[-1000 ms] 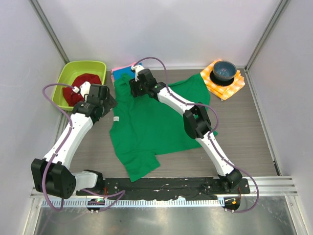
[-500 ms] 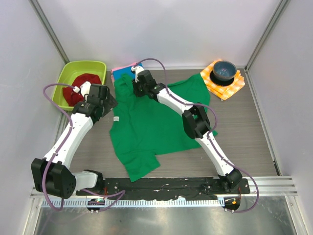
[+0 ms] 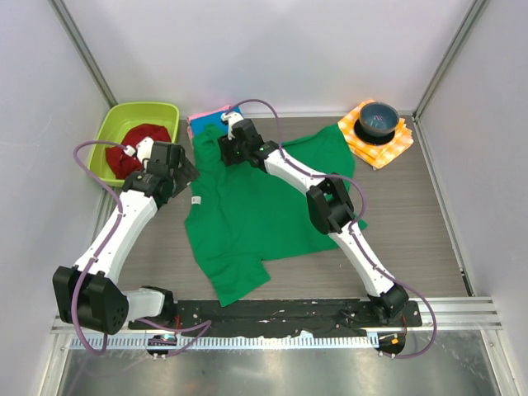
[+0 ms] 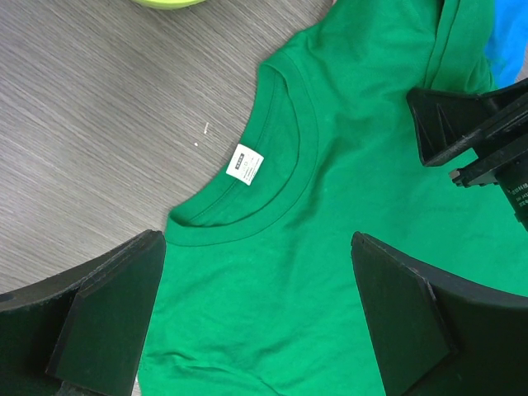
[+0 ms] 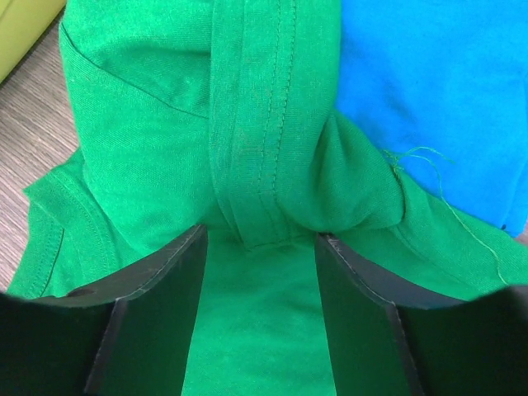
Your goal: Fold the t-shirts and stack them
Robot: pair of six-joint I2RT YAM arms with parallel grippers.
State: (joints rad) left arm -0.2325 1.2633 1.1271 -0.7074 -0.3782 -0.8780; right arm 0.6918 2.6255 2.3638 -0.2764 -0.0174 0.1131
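A large green t-shirt (image 3: 256, 206) lies spread on the table, its collar and white label (image 4: 247, 162) at its left edge. My left gripper (image 3: 186, 172) hovers open well above the cloth below the collar (image 4: 256, 322), holding nothing. My right gripper (image 3: 224, 148) is at the shirt's far left sleeve. Its jaws stand open round the bunched sleeve hem (image 5: 256, 206) without pinching it. A blue t-shirt (image 5: 429, 82) lies just beyond the sleeve, on a pink one (image 3: 198, 120). The right gripper also shows in the left wrist view (image 4: 478, 132).
A lime-green bin (image 3: 111, 124) holding a dark red cloth (image 3: 142, 148) stands at the back left, close to my left arm. An orange-and-white checked cloth (image 3: 388, 147) with a dark bowl (image 3: 378, 118) on it lies at the back right.
My right gripper has moved slightly down at the sleeve, and the sleeve cloth is bunched nearer the blue shirt. The left arm has hardly moved.
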